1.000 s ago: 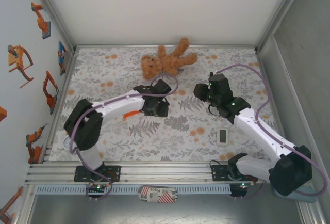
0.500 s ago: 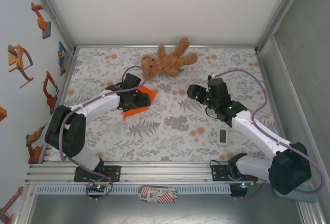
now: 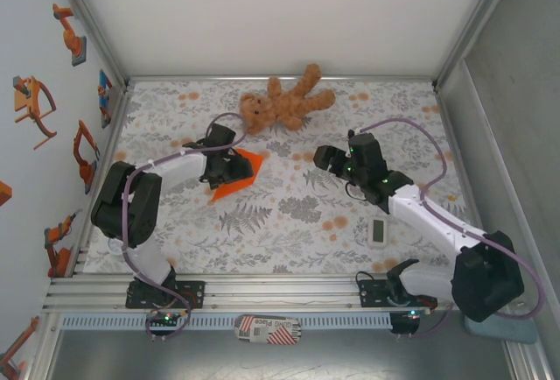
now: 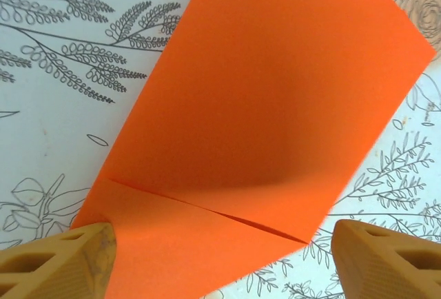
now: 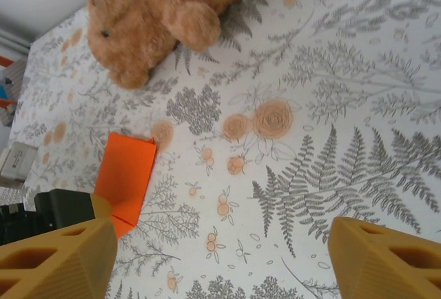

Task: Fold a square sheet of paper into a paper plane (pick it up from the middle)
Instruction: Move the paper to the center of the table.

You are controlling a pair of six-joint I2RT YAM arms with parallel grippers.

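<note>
Now the left gripper (image 3: 236, 170) sits further left than a second ago, its elbow swung out to the left. The paper (image 3: 251, 162), then nearly hidden under that arm, lies in plain sight just in front of the teddy (image 3: 284, 104), where it was half a second ago. The right gripper (image 3: 325, 158) has slid left, toward the table's middle.

From the left wrist, the paper (image 4: 262, 106) lies flat, with a folded flap across its near end. The left gripper (image 4: 220, 271) has its jaws spread wide, gripping nothing: one finger (image 4: 62, 264) is at the paper's near corner, the other over bare cloth. The right gripper (image 5: 220, 264) is likewise spread and holds nothing, over the cloth, with the teddy (image 5: 158, 16) and paper (image 5: 127, 175) beyond it.

The cloth (image 3: 289, 240) is white with grey ferns and orange flowers. A white gadget (image 3: 378, 231) lies by the right arm. The walls (image 3: 280, 12) are plain white in a metal frame, and the left one carries orange stickers (image 3: 35, 104).
</note>
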